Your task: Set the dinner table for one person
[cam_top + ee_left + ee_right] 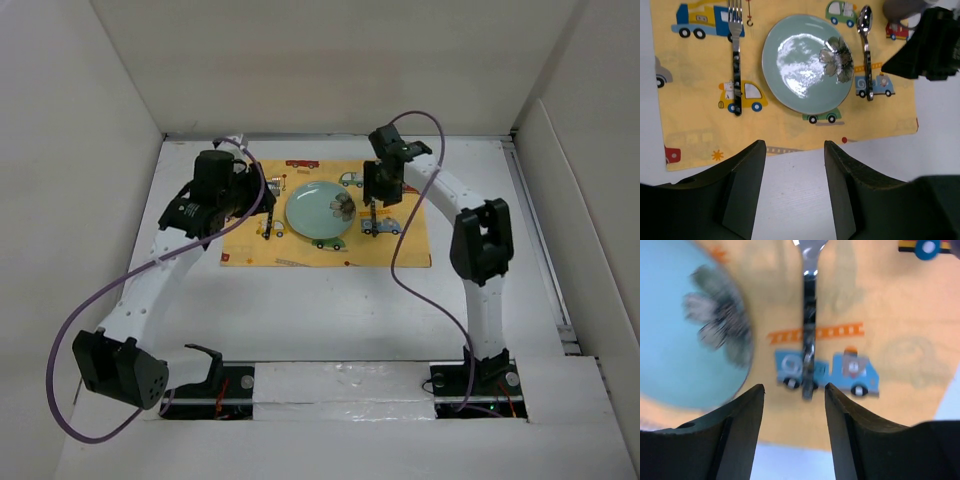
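On the white dinner table (330, 310) lies a yellow cloth (400, 250) printed with cartoon cars. On it sits a pale green plate (312, 208) with a grey flower printed (343, 206) on its right side. A fork (735, 60) lies left of the plate (795, 65) and a spoon (866, 50) lies right of it. My left gripper (794, 145) is open and empty, held high over the table by the cloth's near edge. My right gripper (794, 387) is open and empty, just above the spoon's handle end (809, 340).
White walls enclose the table on the left, back and right. The right arm's dark wrist (930, 45) hangs over the cloth's right side. Purple cables (400, 250) loop over the table from both arms.
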`<state>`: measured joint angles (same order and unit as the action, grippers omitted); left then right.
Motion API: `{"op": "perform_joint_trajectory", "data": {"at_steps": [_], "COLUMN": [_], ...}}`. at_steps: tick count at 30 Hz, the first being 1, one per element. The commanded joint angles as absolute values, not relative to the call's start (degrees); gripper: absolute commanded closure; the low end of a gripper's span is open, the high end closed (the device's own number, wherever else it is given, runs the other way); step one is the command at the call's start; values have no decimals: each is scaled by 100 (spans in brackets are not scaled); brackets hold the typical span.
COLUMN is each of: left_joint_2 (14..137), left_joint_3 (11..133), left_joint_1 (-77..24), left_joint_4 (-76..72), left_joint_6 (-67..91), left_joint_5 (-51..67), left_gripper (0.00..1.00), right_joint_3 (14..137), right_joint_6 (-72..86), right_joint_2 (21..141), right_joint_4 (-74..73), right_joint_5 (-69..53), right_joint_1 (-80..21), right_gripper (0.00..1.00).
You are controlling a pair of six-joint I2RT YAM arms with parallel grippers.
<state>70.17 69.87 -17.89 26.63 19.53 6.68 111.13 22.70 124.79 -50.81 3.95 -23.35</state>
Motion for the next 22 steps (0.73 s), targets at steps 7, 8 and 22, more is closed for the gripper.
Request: {"op": "perform_joint_trajectory", "data": {"at_steps": [7,8,22], "left_joint_2": [6856,6786,6214], "left_joint_3": [8647,8962,8650], "left_joint_1": [-1767,-1767,-1767], "left_joint_4": [2785,2847,2778], "left_joint_6": [2153,2179,2276], "left_joint_5": [-199,-394,-1126], "left_gripper": [52,51,49], "right_joint_3": [8933,8651,7322], "right_joint_6": [2785,2882,3744], "right_joint_2": [7225,6790,5388], "right_joint_4": [-2930,-2648,-2593], "right_joint_5": [964,1123,1231], "right_joint_1": [-2637,-2480,-1073], "right_gripper": [29,25,1]}}
